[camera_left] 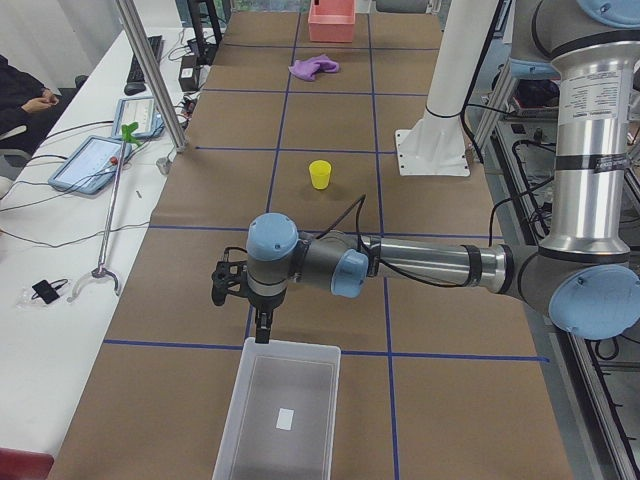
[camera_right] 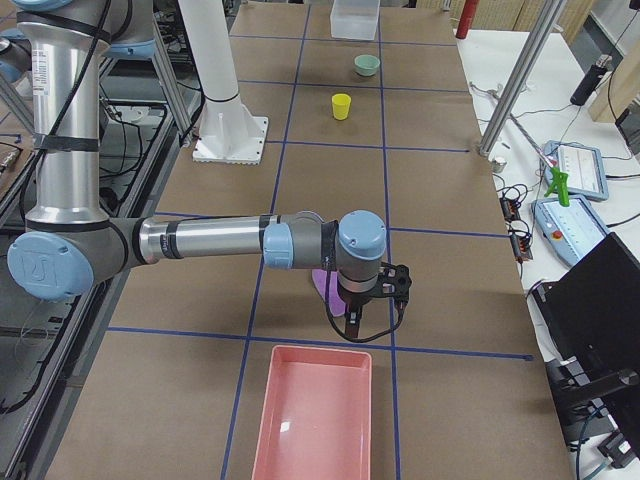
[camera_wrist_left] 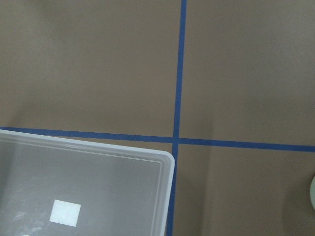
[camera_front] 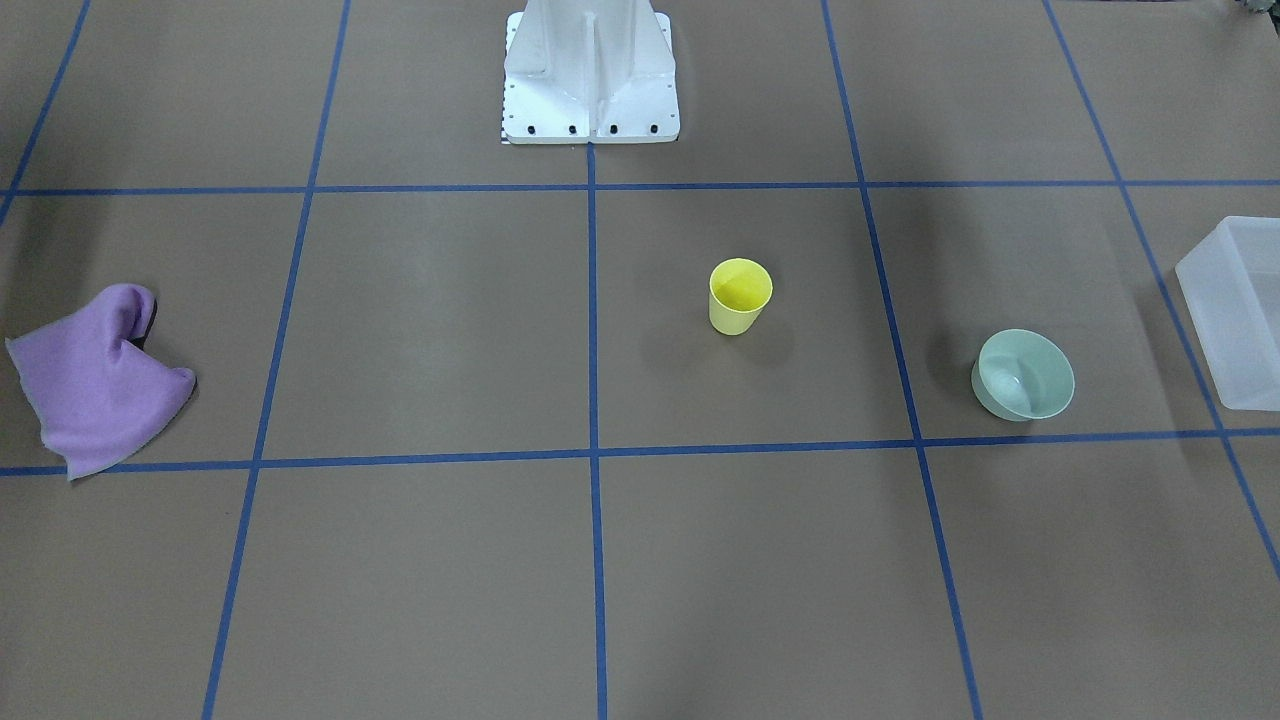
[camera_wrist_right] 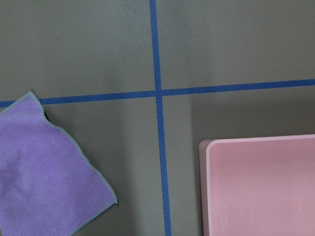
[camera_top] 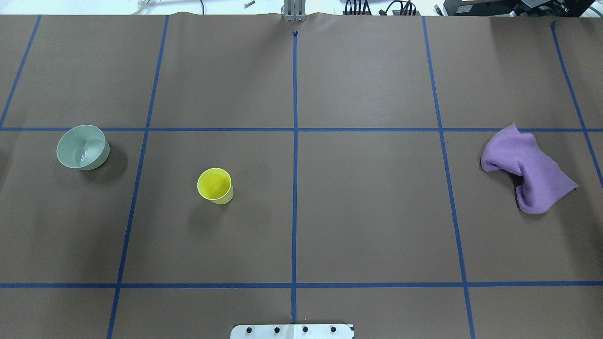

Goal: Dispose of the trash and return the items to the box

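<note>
The yellow cup (camera_front: 740, 295) stands upright near the table's middle, and it also shows in the overhead view (camera_top: 215, 185). The mint-green bowl (camera_front: 1023, 375) sits further toward the left end (camera_top: 82, 147). The translucent box (camera_left: 280, 415) lies at the left end, empty apart from a white label. My left gripper (camera_left: 262, 328) hangs just above the box's near rim; the left wrist view shows the box's corner (camera_wrist_left: 83, 191). My right gripper (camera_right: 353, 318) hangs beside the purple cloth (camera_right: 328, 285). I cannot tell whether either gripper is open or shut.
The crumpled purple cloth (camera_top: 527, 169) lies at the right end, next to a pink bin (camera_right: 315, 415), whose corner shows in the right wrist view (camera_wrist_right: 261, 187). The white robot base (camera_front: 590, 80) stands at the table's edge. Blue tape lines grid the brown table.
</note>
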Robot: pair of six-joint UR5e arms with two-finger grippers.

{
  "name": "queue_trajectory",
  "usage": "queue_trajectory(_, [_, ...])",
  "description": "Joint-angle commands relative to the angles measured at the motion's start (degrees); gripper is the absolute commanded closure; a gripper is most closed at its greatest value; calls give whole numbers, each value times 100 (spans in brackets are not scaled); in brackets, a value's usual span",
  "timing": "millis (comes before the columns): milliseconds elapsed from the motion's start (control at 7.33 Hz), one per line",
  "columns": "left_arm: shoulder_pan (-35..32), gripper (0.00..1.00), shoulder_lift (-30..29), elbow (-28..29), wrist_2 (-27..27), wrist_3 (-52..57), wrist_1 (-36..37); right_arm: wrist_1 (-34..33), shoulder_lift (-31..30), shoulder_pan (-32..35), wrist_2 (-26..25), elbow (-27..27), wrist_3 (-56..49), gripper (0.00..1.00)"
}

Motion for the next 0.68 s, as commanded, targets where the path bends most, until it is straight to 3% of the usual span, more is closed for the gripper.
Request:
queue_trajectory(0, [898, 1, -100, 1, 32, -1454, -620, -28, 13, -1, 22, -3, 19, 0])
queue_trajectory(273, [1568, 1, -118, 159, 233, -2448, -1323, -45, 22, -9, 39, -3, 54, 0])
queue_trajectory(545, [2322, 1, -642, -33, 304, -3897, -1599, -45, 22, -9, 48, -3, 54, 0])
